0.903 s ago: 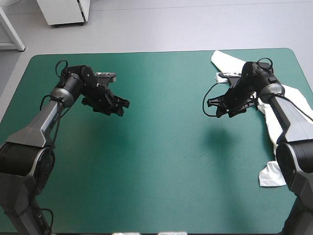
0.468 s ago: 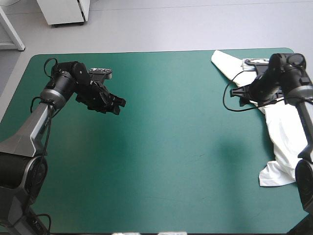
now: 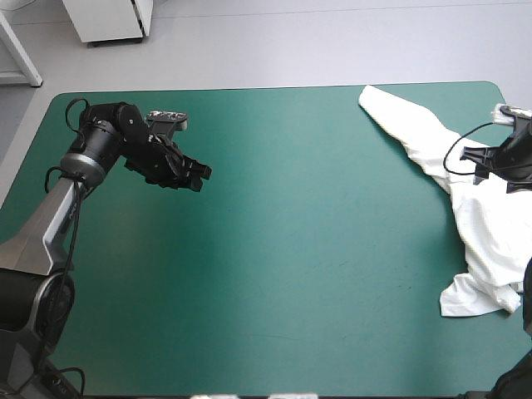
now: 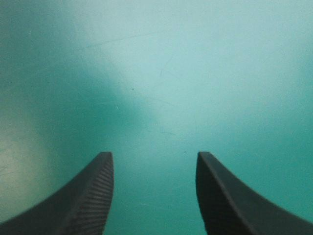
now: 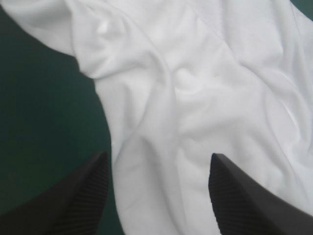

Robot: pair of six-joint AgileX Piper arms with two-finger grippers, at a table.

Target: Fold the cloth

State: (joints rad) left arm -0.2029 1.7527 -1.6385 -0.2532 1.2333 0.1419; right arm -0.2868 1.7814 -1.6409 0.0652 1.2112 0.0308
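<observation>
The white T-shirt (image 3: 478, 212) lies crumpled in a long strip along the table's right edge, one end near the far right corner, the other toward the front right. My right gripper (image 3: 486, 162) hovers over its middle at the right edge, open; in the right wrist view its fingers (image 5: 83, 196) stand apart above wrinkled white T-shirt (image 5: 205, 93), holding nothing. My left gripper (image 3: 198, 174) hangs over the far left of the teal-green cover, open; the left wrist view shows only bare cover (image 4: 161, 88) ahead of its fingers (image 4: 88, 196).
Bare teal-green cover (image 3: 283, 241) stretches between the two arms. Part of the T-shirt reaches past the picture's right edge. A white cabinet (image 3: 108, 18) stands on the floor beyond the far left edge.
My right arm has swung from over the cover out to the right edge, uncovering the T-shirt's middle. My left arm has drawn back slightly toward the left.
</observation>
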